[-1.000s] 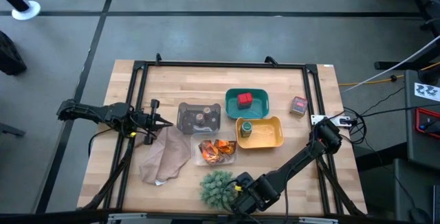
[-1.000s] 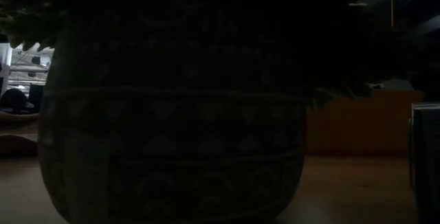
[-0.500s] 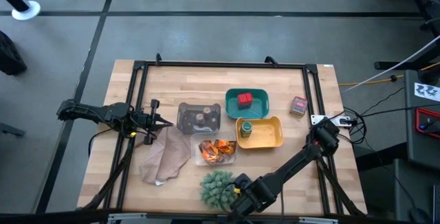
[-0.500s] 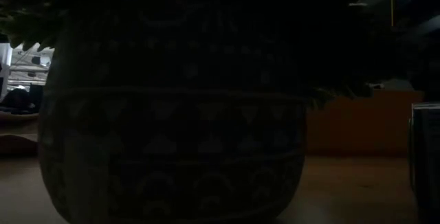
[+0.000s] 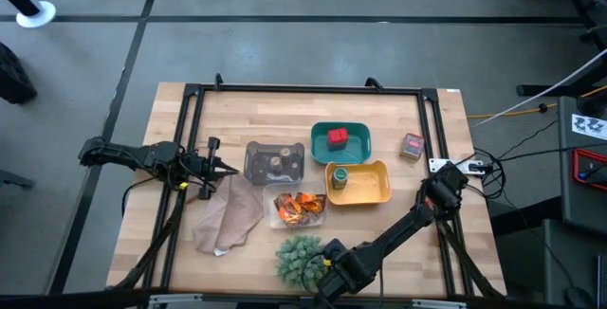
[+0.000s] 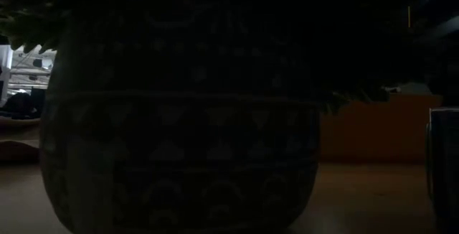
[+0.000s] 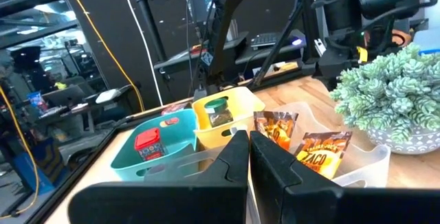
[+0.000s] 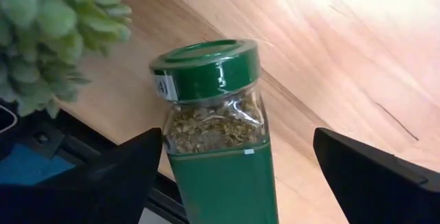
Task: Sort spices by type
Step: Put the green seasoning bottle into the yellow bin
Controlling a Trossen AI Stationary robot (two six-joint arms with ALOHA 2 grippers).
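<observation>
Overhead, wooden table [image 5: 237, 110] meets grey floor [image 5: 285, 53]

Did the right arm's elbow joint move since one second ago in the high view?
Yes. The right arm's elbow joint shifted slightly left and down, farther from the white power strip on the table's right edge.

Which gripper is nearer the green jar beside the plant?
Right. The right gripper stands open around the green jar; the left gripper waits shut by the grey tray.
</observation>
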